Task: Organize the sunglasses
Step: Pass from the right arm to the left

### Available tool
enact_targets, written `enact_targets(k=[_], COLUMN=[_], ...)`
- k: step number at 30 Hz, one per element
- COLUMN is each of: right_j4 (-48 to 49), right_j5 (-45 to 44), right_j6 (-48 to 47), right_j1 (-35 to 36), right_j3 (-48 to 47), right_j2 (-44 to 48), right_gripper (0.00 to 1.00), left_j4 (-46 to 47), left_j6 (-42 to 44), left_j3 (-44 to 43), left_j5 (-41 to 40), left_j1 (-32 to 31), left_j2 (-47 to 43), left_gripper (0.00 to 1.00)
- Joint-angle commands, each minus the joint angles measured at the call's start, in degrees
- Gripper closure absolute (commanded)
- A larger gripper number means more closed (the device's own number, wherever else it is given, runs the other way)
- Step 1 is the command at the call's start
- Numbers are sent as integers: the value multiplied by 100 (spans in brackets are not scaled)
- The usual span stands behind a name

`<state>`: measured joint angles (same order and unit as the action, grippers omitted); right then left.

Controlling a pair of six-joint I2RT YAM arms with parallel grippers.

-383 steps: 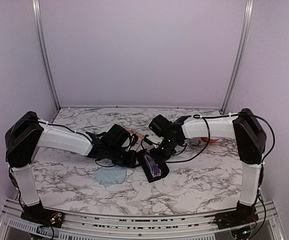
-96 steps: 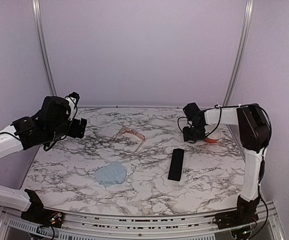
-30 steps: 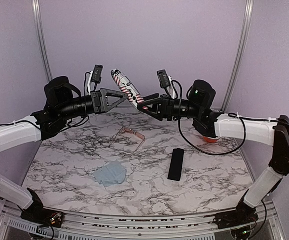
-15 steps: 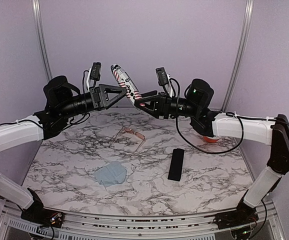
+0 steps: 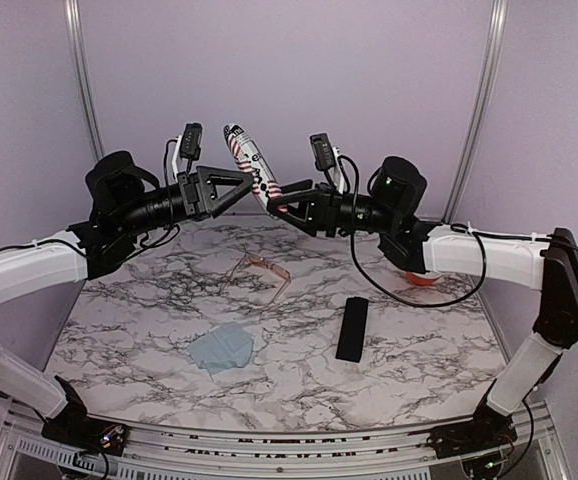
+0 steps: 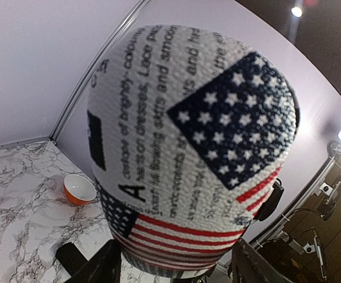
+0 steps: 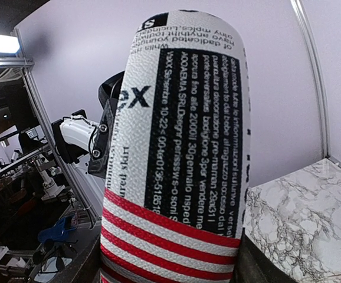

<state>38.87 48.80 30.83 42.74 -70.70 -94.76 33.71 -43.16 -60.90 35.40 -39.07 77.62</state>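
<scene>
Mid-air: left end effector (image 5: 252,188) and right end effector (image 5: 277,205) each pinch the patterned case (image 5: 248,163). The wire-framed sunglasses (image 5: 260,272) lie on the surface (image 5: 419,350), centre-back. Likely best: right holds firm, left eases the case open slowly, with no twisting.

Item: paired arms.
- Left arm (image 5: 29,275), right arm (image 5: 489,255): white link shells, black joint housings.
- Left gripper (image 5: 252,188), right gripper (image 5: 274,207): black, triangular frames.
- Black cable (image 5: 409,300) loops behind the right gripper.
- Small black module (image 5: 191,140) above the left gripper, probably its camera.
</scene>
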Motion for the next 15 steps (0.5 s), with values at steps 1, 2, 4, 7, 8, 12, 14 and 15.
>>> enact_targets(k=[1,2,4,7,8,12,14,15], right_j4=[115,120,164,134,111,66,55,57], right_j5=[26,29,23,-5,-23,-90,-126,-131], right_j6=[54,62,100,112,108,122,117,116], right_j1=[147,151,151,151,155,156,155,153], right_j3=[-304,-301,-300,-340,-353,-342,-325,-326], right_j2=[-162,-177,-200,-226,-235,-251,-254,-261], right_gripper=[76,76,76,76,76,77,77,77], left_j4=[497,529,574,597,601,625,636,643], left_j6=[-90,-108,-110,-85,-68,15,42,44], left_j3=[-17,-18,-31,-15,-2,89,105,113], left_j5=[305,313,373,401,377,273,268,265], left_j1=[-133,-136,-166,-181,-184,-182,-189,-189], left_j2=[74,89,103,89,67,-12,-31,-43], left_gripper=[36,36,34,31,31,32,32,31])
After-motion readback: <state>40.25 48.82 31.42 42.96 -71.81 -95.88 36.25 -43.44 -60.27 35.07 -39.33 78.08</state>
